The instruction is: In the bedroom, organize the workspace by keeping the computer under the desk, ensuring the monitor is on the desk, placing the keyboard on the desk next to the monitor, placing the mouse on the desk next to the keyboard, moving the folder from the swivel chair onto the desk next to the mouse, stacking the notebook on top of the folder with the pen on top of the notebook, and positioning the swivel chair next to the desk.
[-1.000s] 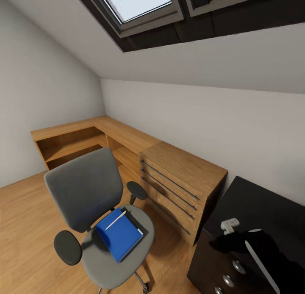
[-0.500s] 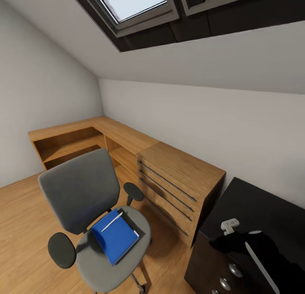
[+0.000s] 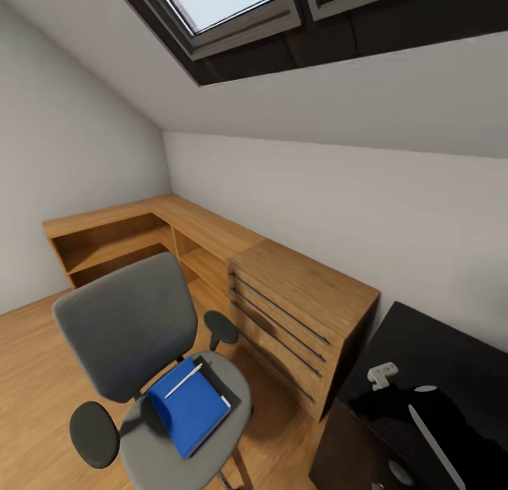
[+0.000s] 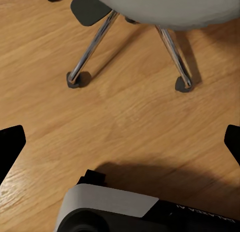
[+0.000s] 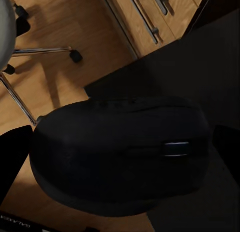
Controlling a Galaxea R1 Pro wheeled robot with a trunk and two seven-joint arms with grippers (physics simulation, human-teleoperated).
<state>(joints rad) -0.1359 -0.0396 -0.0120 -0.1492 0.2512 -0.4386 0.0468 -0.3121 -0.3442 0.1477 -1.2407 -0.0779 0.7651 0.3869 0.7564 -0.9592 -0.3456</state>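
Against the frames from a second ago, the whole head view has slid: wall, skylight (image 3: 219, 3) at 12 o'clock and wooden shelving (image 3: 113, 236) have all drifted together toward 8 o'clock. I read that as my base and head moving, not the furniture. In the head view the black bench (image 3: 437, 342) sits at 4 o'clock, with a wooden drawer chest (image 3: 303, 299) just beside it toward the centre. The chair (image 3: 127, 320) is at 7 o'clock, standing on the floor and well apart from the bench, so it has not been parked yet. On its seat lies the blue folder (image 3: 190, 409), with a dark edge poking out at its far corner that I take for the notebook (image 3: 217, 377), though I cannot be sure of that. The pale pen (image 3: 182, 380) rests across the top of the folder. My right hand (image 5: 120, 147) has its dark fingers pressed against both flanks of the black mouse (image 5: 100, 167), which hangs over the bench's near edge. I judge that hand to be holding the mouse, ready to set it down. My left hand (image 4: 120, 142) is spread wide with nothing between the fingers, hovering over bare floor (image 4: 125, 111) near the chair's chrome legs and castors. So the shift has brought the bench closer under my right arm. I think the mouse placement comes first, and the folder stack has to wait on the seat.
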